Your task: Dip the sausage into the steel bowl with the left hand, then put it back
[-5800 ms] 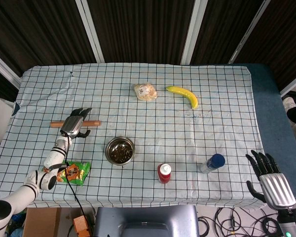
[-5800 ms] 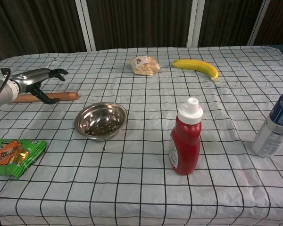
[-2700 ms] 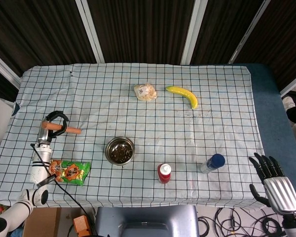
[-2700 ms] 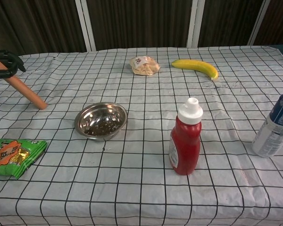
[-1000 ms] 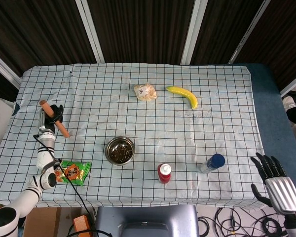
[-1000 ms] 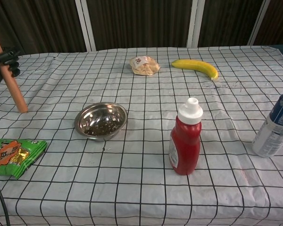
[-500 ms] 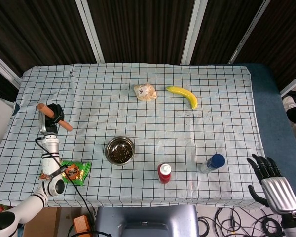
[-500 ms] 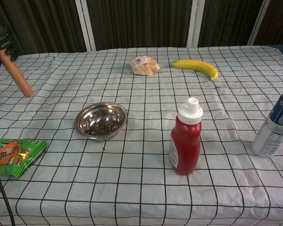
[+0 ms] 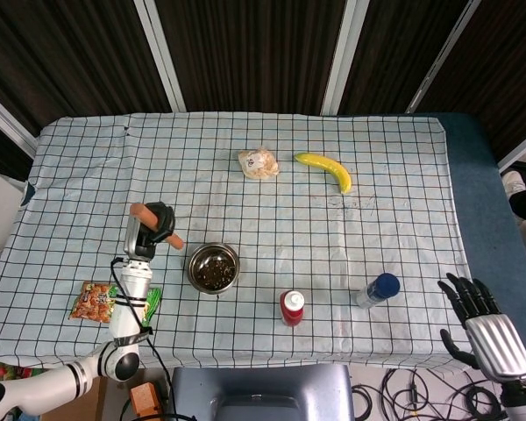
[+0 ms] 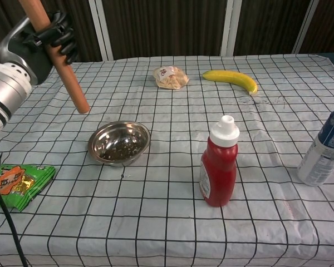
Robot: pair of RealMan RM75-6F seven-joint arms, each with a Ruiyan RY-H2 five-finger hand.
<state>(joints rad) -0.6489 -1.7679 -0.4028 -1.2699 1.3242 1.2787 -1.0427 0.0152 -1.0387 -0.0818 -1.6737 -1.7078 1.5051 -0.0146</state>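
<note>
My left hand (image 9: 154, 226) (image 10: 42, 44) grips a long brown sausage (image 9: 141, 211) (image 10: 72, 89) and holds it in the air, tilted with its lower end down and to the right. The sausage hangs left of and above the steel bowl (image 9: 213, 267) (image 10: 119, 143), apart from it. Dark crumbs lie in the bowl's bottom. My right hand (image 9: 479, 326) stays off the table's front right corner, fingers spread, holding nothing.
A red sauce bottle (image 10: 218, 167) stands right of the bowl, with a blue-capped can (image 10: 327, 146) further right. A banana (image 10: 231, 79) and a wrapped bun (image 10: 170, 77) lie at the back. A green snack packet (image 10: 12, 184) lies at the front left.
My left hand lifted the sausage off the cloth at the left and has carried it rightward, up and toward the bowl. The right hand has barely moved.
</note>
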